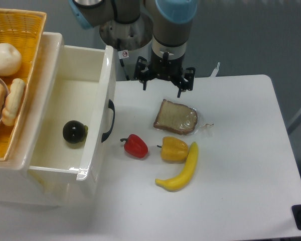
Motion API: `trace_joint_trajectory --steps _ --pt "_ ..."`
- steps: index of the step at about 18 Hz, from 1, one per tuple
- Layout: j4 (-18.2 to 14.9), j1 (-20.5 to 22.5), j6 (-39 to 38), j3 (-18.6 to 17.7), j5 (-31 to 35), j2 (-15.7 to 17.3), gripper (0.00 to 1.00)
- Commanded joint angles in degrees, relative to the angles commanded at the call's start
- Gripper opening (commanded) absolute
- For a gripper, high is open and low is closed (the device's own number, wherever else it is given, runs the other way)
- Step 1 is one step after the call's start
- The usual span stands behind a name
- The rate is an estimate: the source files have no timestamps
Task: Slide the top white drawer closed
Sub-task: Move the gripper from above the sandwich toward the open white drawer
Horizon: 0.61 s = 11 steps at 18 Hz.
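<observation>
One dark ball [74, 131] in top white drawer [65, 100], pulled out | claw [164, 82] released, holding nil

Readable text: none anywhere in the view.
Sign: a small round red-and-white sticker [124, 53] on the robot arm's base, just above the top white drawer's [65, 120] front panel; its symbol is too small to make out.
Bread wrapper [176, 117]: clear plastic, no print that can be read.
Drawer front: plain, no label.
</observation>
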Motion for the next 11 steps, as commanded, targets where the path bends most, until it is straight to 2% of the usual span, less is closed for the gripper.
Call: trace_joint_trajectory --steps 4,8,11 --pt "1.23 0.00 -0.44 0.44 0.09 -2.81 1.00" --pt "1.32 0.00 -0.61 -0.17 -0.09 -3.87 1.00" --pt "1.14 -0.08 -3.68 -0.26 0.09 -5.45 1.00"
